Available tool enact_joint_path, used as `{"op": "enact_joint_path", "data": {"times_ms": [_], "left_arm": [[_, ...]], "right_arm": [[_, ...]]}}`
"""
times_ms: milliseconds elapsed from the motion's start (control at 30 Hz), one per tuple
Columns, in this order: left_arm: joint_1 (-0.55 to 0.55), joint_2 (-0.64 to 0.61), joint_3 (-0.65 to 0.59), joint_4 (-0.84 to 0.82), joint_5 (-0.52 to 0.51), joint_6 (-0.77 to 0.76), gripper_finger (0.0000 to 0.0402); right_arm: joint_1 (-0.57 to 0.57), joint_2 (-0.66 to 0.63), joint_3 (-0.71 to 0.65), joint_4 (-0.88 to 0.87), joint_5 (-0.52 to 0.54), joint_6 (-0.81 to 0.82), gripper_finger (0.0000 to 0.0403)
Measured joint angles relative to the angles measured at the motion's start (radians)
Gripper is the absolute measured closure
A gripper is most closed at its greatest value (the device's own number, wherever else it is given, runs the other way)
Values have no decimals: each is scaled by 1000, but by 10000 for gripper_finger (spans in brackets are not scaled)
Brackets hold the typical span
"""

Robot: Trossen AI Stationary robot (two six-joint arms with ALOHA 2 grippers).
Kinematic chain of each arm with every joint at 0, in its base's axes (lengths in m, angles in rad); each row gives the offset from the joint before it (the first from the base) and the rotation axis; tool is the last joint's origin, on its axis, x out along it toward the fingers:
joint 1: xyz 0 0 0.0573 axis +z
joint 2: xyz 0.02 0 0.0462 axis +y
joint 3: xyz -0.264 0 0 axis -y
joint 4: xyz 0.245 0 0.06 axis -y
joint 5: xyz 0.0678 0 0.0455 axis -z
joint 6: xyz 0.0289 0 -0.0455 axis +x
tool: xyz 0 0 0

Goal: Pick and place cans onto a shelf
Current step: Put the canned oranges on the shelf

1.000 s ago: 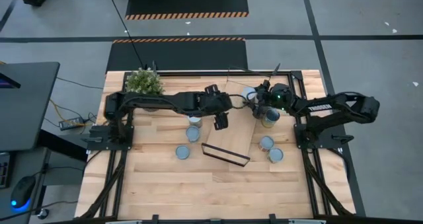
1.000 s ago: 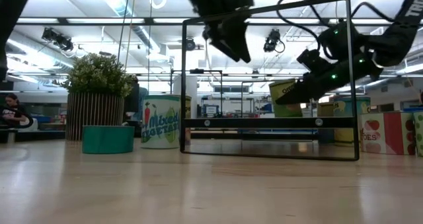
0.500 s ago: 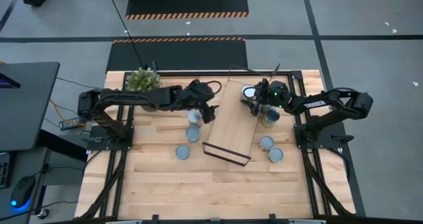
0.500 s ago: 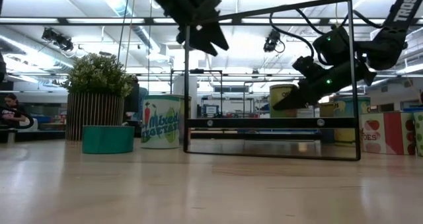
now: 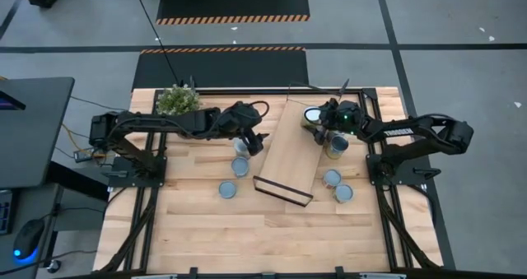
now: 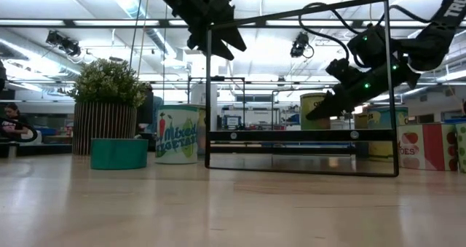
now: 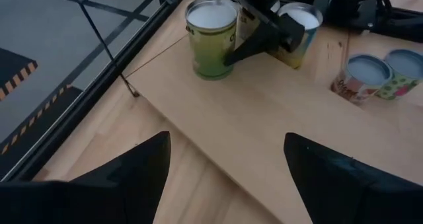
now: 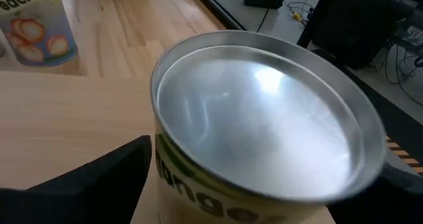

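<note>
The shelf [image 5: 288, 154] is a light-wood plank with black end rails, lying slantwise in the middle of the table. One can [image 5: 312, 114] with a green label stands upright on the shelf's far end and also shows in the right wrist view [image 8: 264, 118] and the left wrist view [image 7: 211, 36]. My right gripper [image 5: 319, 124] is open, with one finger [image 8: 99, 178] on each side of this can. My left gripper [image 5: 254, 143] is open and empty, above the table just left of the shelf. A second can [image 5: 336, 146] stands beside the shelf under my right arm. My right gripper has the can on the shelf between its fingers, coming at it slanting down from the table's right. One finger [image 7: 254, 45] lies close against the can's side. I cannot tell whether the fingers touch it. The can stands upright on its base.
Loose cans stand on the table: four right of the shelf [image 5: 332, 178] [image 5: 343, 193] and several left of it [image 5: 240, 166] [image 5: 228, 188]. A potted plant [image 5: 179, 102] stands at the far left. The shelf's near end [image 5: 282, 192] is bare.
My left gripper has drawn back from over the shelf toward the table's left, staying open. The can in my right gripper stands on the shelf's far end, and the right gripper has opened a little wider.
</note>
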Motion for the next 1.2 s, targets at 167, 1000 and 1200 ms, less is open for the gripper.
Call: {"op": "enact_joint_path", "data": {"times_ms": [167, 1000, 1200], "left_arm": [[0, 0, 0, -32, 0, -19, 102], [50, 155, 1, 128, -43, -132, 102], [107, 245, 50, 174, -35, -172, 102]], "right_arm": [[0, -45, 0, -44, 3, -5, 4], [18, -273, 0, -267, 112, 18, 5], [50, -306, 1, -322, 136, 32, 5]]}}
